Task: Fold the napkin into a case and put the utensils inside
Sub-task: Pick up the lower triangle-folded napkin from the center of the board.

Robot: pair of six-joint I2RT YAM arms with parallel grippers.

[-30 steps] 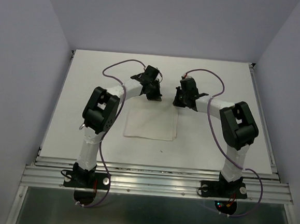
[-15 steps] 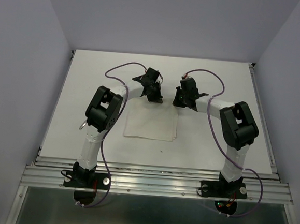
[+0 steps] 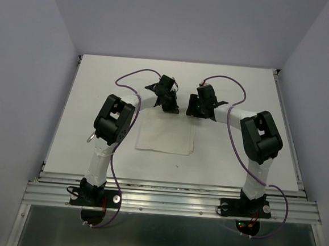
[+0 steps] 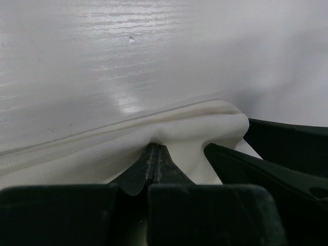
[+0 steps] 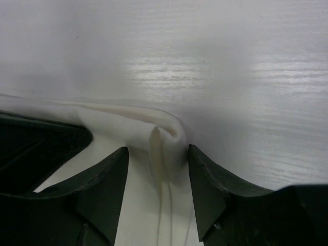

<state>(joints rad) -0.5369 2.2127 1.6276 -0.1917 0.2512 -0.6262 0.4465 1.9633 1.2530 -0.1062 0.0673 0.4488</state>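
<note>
Here, mid-fold, the left end effector (image 4: 155, 152) pinches the far edge of the napkin (image 3: 165, 137); the right end effector (image 5: 157, 151) stands spread astride it. Next, likely: right closes on it again.

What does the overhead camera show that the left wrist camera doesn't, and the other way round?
Only the overhead view shows both arms whole and the full outline of the napkin, a folded rectangle lying on the table, with the left gripper and right gripper at its far edge. Only the left wrist view shows the grip up close: the left fingers are pinched shut on a raised, bunched fold of the napkin's edge. Both show the napkin, the left gripper and the white table.
</note>
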